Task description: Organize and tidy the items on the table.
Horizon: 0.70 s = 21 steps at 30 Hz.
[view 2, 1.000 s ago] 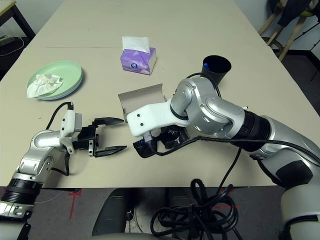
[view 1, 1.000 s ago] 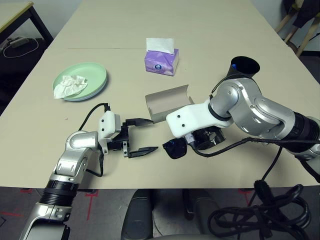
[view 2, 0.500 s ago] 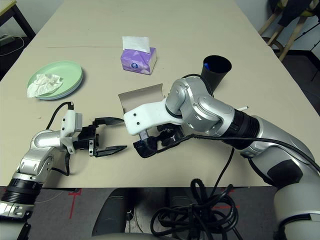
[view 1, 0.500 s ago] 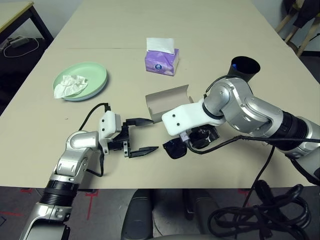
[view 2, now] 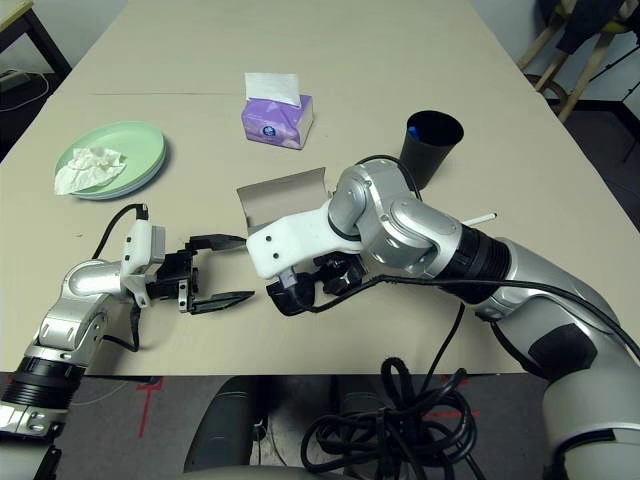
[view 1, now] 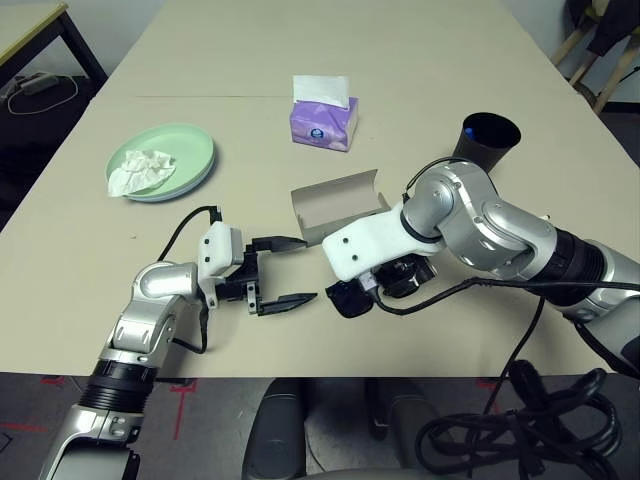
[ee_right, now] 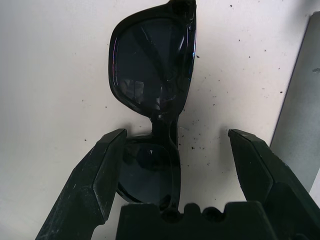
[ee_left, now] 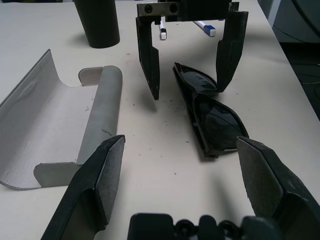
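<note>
Left gripper [view 1: 311, 270] empty, spread wide, left of lower centre in left eye view; sunglasses [view 1: 349, 298] at lower centre, clash risk if both arms go in. Right eye view: pen [view 2: 480, 219] right of centre, close to right forearm, could get swept. Left wrist view: right gripper [ee_left: 188, 92] unclenched over sunglasses, glasses case [ee_left: 99, 117] nearby, bump risk. Right wrist view: fingertip over one lens, likely scratch or skid if closed off-centre.

Crumpled white tissue [view 2: 92, 170] lies on the mint green plate [view 2: 140, 147]
</note>
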Available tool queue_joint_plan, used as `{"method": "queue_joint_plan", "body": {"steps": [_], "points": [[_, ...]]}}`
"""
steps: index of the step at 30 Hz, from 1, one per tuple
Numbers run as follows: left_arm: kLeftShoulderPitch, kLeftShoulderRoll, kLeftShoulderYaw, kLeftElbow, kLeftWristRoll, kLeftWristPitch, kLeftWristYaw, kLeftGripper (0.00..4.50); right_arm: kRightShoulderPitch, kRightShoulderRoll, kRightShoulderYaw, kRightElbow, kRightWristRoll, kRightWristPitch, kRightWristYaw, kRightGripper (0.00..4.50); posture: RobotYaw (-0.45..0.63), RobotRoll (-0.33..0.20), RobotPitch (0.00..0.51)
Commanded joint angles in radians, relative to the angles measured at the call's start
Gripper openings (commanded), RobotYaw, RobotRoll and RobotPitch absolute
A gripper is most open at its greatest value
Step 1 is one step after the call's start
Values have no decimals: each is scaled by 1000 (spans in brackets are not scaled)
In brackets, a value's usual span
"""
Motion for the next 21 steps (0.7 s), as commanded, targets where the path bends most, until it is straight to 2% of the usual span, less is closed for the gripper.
{"method": "queue_joint_plan", "body": {"steps": [1, 4, 5, 13, 21], "points": [[17, 9, -14, -34, 12, 1, 2, 4468, 14, 3, -2, 3, -7, -7, 11, 4500, 175, 0, 193], [20, 11, -14, -38, 11, 2, 5, 4500, 16, 6, -3, 6, -7, -9, 11, 3909, 176, 0, 193], [20, 11, -14, -38, 11, 2, 5, 4500, 17, 8, -4, 7, -7, -11, 11, 3576, 176, 0, 193], [23, 10, -14, -37, 11, 2, 6, 4500, 17, 19, -13, 8, -5, -15, 8, 410, 172, 0, 188], [17, 7, -15, -29, 11, 1, 4, 4500, 1, 8, -44, -13, 7, -20, 17, 357, 165, 0, 183]]}}
